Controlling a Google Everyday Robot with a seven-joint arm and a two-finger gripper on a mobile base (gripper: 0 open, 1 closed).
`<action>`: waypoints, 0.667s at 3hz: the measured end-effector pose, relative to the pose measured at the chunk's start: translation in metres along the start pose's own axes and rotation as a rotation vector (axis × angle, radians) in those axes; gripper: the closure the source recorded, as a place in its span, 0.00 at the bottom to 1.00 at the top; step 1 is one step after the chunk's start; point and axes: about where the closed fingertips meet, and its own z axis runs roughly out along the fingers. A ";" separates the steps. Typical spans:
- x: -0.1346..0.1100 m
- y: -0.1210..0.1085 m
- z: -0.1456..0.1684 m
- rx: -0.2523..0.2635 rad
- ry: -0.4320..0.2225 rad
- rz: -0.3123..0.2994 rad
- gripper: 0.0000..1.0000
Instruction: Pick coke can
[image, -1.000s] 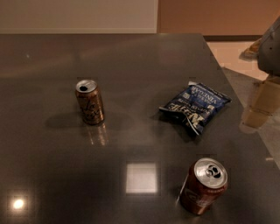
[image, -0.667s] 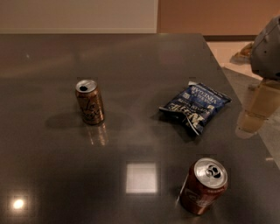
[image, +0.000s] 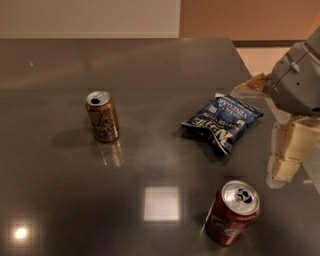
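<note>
The coke can (image: 232, 212) is red with white lettering and a silver top with a pull tab. It stands upright on the dark table (image: 150, 70) near the front right. My gripper (image: 283, 172) hangs at the right edge of the view over the table's right side. It is above and to the right of the coke can, apart from it. Its grey wrist housing (image: 295, 80) sits above it.
A gold-tan can (image: 102, 116) with dark script stands upright at the left middle. A blue chip bag (image: 222, 121) lies flat between the coke can and the table's far right corner. The table's right edge runs just beside the gripper.
The gripper and wrist have moved leftward, further into view over the table's right side. The cans and the bag have not moved.
</note>
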 end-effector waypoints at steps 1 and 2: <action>-0.010 0.019 0.013 -0.080 -0.084 -0.109 0.00; -0.011 0.035 0.028 -0.145 -0.137 -0.200 0.00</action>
